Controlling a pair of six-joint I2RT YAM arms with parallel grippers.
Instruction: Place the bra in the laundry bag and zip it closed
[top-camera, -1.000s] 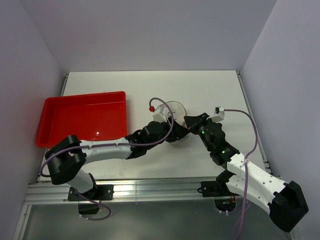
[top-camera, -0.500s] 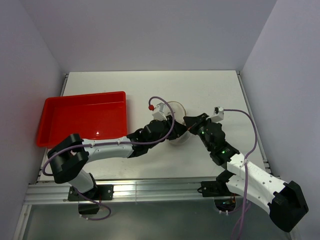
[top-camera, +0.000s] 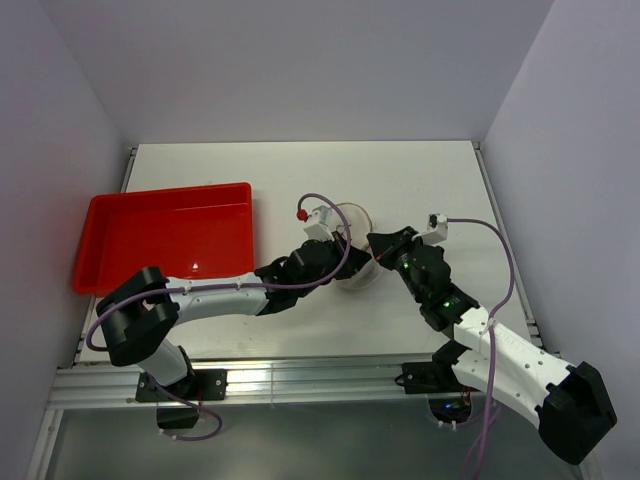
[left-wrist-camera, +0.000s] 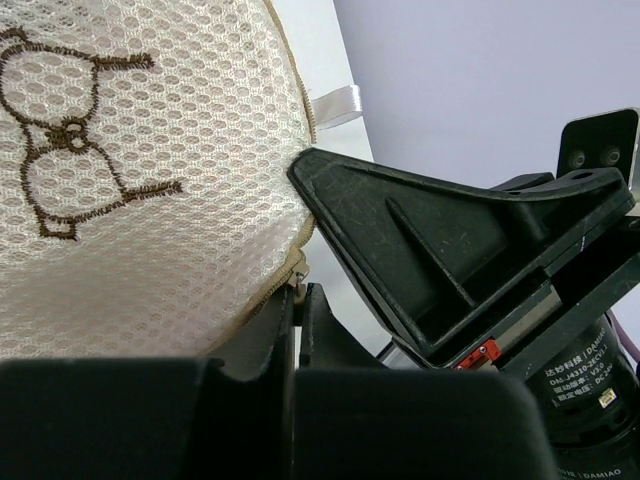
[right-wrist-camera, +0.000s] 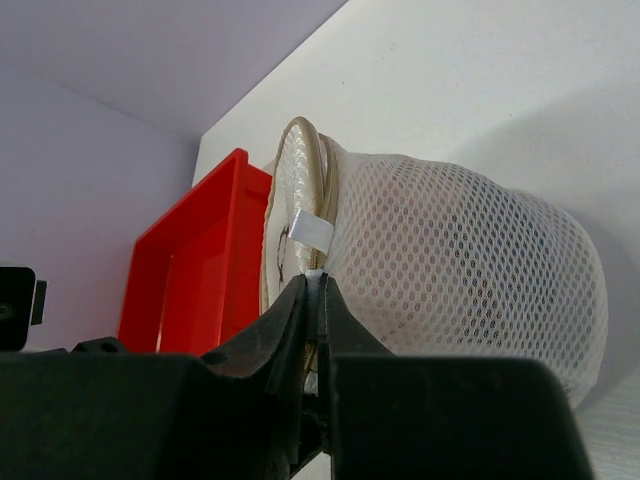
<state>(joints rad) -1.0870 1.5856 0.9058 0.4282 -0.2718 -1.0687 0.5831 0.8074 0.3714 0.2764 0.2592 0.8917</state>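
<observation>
Left pincer (left-wrist-camera: 297, 295) and right pincer (right-wrist-camera: 318, 282) both clamp shut on the laundry bag (right-wrist-camera: 450, 270) between them.

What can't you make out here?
1. Bra: none shows; the laundry bag's mesh blurs its contents in the right wrist view.
2. Zipper pull: mostly hidden between the left tool's fingers, left wrist view.
3. How far it is zipped: left arm and right arm cover the rim in the top view; the right tool blocks it close up.

Overhead, 2 wrist cams at bag (left-wrist-camera: 150, 200)
</observation>
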